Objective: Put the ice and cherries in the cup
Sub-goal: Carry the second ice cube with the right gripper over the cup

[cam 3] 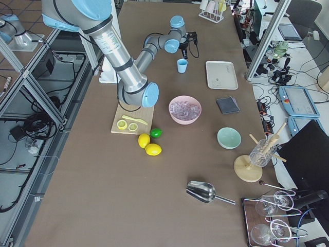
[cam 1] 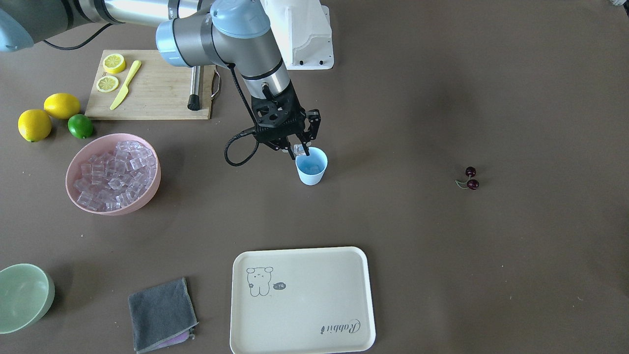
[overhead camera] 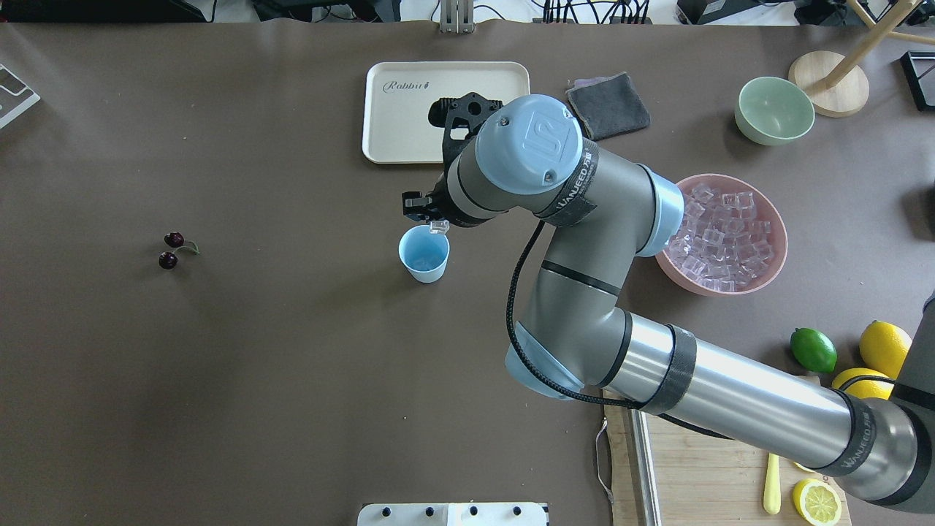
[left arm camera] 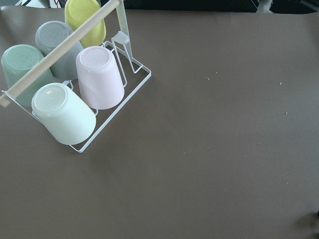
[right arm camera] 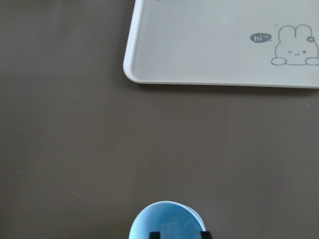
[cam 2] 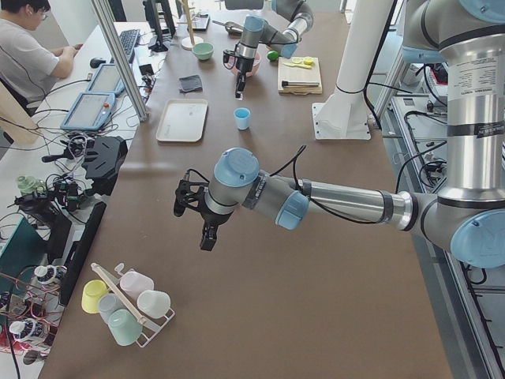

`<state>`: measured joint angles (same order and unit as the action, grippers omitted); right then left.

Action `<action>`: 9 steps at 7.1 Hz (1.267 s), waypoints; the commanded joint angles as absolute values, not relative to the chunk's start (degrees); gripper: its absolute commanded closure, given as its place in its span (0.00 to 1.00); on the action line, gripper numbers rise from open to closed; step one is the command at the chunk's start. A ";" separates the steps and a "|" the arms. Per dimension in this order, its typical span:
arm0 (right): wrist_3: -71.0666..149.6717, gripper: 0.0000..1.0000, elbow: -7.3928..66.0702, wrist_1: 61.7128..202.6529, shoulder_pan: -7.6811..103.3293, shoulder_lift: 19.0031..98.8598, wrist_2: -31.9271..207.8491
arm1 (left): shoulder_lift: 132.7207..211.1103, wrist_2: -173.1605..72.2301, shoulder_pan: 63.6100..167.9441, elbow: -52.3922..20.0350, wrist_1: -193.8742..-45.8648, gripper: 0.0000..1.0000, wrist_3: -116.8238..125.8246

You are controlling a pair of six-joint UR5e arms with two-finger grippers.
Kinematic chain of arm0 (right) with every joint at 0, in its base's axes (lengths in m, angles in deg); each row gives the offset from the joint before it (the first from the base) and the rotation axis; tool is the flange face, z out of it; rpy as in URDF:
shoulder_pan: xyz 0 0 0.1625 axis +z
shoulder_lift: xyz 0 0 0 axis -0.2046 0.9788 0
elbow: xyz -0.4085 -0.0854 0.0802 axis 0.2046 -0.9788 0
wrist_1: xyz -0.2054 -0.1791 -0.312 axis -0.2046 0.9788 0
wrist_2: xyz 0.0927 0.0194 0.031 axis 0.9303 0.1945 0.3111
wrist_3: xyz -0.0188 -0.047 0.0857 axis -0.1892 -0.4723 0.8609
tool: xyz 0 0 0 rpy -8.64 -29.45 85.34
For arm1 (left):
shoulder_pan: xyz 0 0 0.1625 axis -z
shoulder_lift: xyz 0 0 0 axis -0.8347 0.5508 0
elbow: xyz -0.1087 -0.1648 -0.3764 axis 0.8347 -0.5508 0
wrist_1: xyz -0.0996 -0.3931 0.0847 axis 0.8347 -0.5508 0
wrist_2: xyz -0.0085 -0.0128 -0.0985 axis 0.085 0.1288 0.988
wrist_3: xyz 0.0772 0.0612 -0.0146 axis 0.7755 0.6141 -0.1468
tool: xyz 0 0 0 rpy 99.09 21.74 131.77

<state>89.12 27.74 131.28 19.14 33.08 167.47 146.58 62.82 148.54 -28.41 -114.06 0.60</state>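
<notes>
The light-blue cup (cam 1: 311,167) stands upright mid-table, also in the overhead view (overhead camera: 424,256) and at the bottom of the right wrist view (right arm camera: 167,219). My right gripper (cam 1: 299,146) hangs just over the cup's rim, shut on a clear ice cube (overhead camera: 439,226), which shows between the fingertips in the right wrist view (right arm camera: 174,231). More ice (cam 1: 115,172) fills a pink bowl (cam 1: 142,202). The cherries (cam 1: 471,178) lie on the table far from the cup, also in the overhead view (overhead camera: 171,250). My left gripper (cam 2: 207,235) hovers over bare table far off; it is open.
A cream tray (cam 1: 302,300) lies beyond the cup, with a grey cloth (cam 1: 162,314) and a mint-green bowl (cam 1: 24,295) beside it. A cutting board (cam 1: 157,93) with lemon slices and a knife, lemons and a lime (cam 1: 80,126) sit near the robot. A cup rack (left arm camera: 75,74) is off to one side of the left wrist.
</notes>
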 commanded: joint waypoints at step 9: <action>86.11 0.00 32.38 125.57 31.56 43.22 182.57 | 156.26 62.56 143.70 -26.91 -113.10 0.02 -4.37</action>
<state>88.12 29.14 125.50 25.81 38.75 175.87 153.85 62.57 146.01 -28.06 -113.31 -0.75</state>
